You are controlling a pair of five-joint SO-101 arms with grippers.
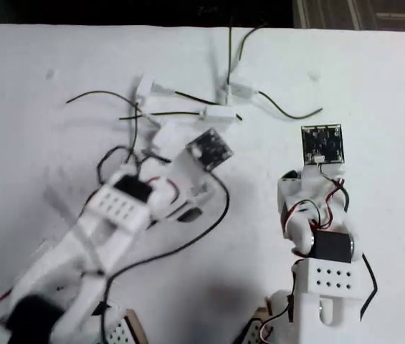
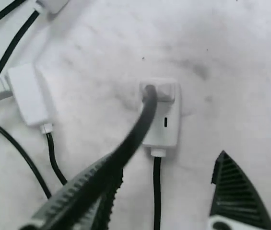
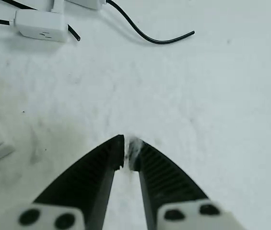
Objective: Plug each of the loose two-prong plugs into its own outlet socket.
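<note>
In the left wrist view a white socket block (image 2: pixel 163 125) lies on the white table with a black cord leaving its near end. A small white plug (image 2: pixel 160 91) sits at its far end, and that plug's black cord (image 2: pixel 135 134) rises along one finger (image 2: pixel 77 196). My left gripper (image 2: pixel 169 163) hangs just above the block, open, with nothing pinched. A second white block (image 2: pixel 27 93) lies beside it. My right gripper (image 3: pixel 128 149) is shut and empty over bare table. Other white blocks (image 1: pixel 216 113) (image 1: pixel 238 92) lie at the table's far middle.
Thin black cords (image 1: pixel 102 97) (image 1: pixel 292 113) loop across the far half of the table. The left arm (image 1: pixel 116 204) stretches diagonally from the near left, and the right arm (image 1: pixel 324 251) stands at the near right. A dark strip (image 1: pixel 152 11) runs behind the far edge.
</note>
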